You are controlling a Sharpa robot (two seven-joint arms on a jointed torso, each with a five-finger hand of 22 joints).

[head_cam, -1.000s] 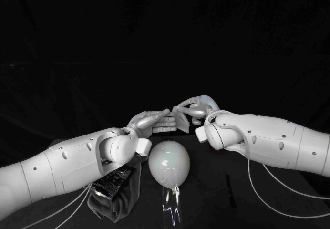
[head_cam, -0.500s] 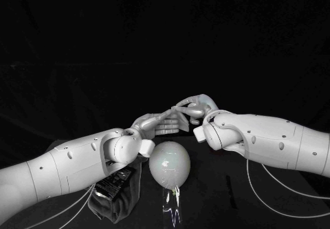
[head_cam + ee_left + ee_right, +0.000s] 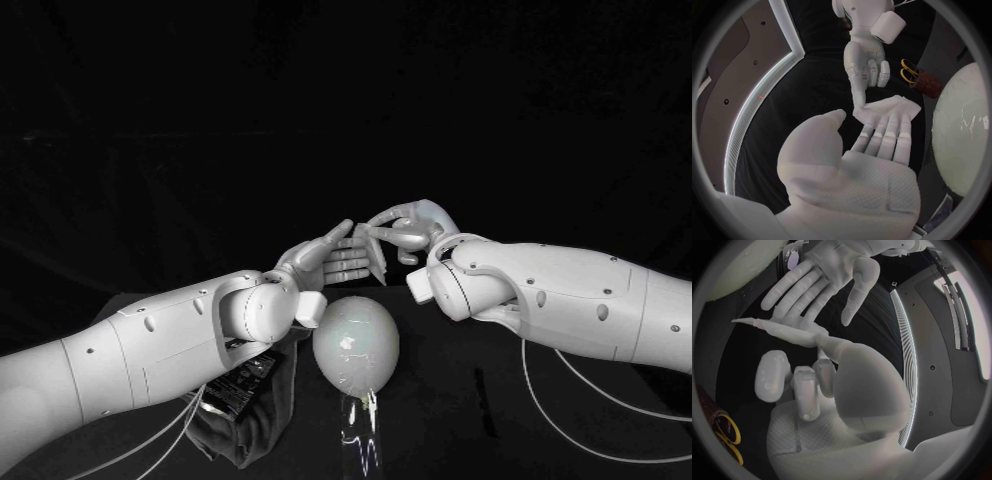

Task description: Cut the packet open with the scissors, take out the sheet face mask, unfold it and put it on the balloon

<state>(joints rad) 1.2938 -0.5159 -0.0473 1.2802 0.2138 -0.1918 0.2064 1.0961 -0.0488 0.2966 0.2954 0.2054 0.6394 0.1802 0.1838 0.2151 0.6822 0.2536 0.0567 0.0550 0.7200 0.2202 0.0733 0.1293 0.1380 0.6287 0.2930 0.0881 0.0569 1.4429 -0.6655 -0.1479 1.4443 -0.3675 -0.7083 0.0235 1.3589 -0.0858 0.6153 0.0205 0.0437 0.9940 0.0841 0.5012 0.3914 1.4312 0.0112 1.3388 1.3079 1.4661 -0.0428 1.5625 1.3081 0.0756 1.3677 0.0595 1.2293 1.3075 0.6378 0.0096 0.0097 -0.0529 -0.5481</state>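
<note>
Head view, centre of frame: both hands were raised above the black table [image 3: 577, 420], meeting just above the balloon [image 3: 355, 342].

Right hand [image 3: 411, 232]: it pinched the folded sheet mask [image 3: 379, 260] between the thumb and one outstretched finger, with the other fingers curled in toward the palm. In the left wrist view the pinch sat at one corner of the mask [image 3: 887, 111].

Left hand [image 3: 329, 262]: it was wide open, fingers straight and the thumb held well away. It gripped nothing. The mask lay against its fingertips [image 3: 891, 131], touching them.

The mask was a small white wad, still folded, held between the two hands and off the table.

The balloon was pale and egg-shaped, lying at lower centre of the frame, below the hands and apart from them.

A dark packet [image 3: 238, 385] with pale print lay at lower left, partly under the left forearm.

The yellow-handled scissors [image 3: 909, 70] stood in a brown holder [image 3: 928, 86], beside the balloon.
</note>
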